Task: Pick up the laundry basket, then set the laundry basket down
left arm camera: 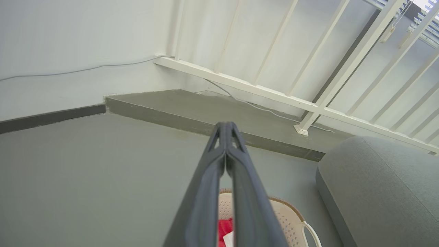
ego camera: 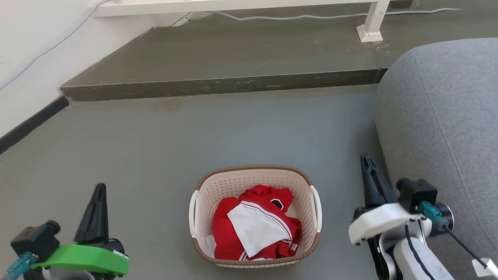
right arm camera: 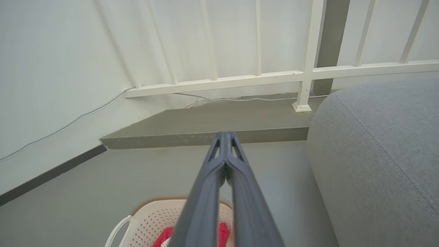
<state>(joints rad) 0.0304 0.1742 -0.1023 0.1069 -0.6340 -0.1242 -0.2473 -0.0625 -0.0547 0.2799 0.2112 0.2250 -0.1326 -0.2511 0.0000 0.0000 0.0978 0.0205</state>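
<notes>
You will find no text, number or brand here that you can read. The nearest thing to a mark is a small dark badge (ego camera: 276,203) on the red garment (ego camera: 222,219) lying in the laundry basket (ego camera: 253,170). It has a pale outline, but it is too small for you to make out any letter or figure on it. At the lower right edge of the head view, a small white tag (ego camera: 483,267) sits at the end of a thin black cable (ego camera: 461,244). Whether it carries any print, you cannot tell at this size.
</notes>
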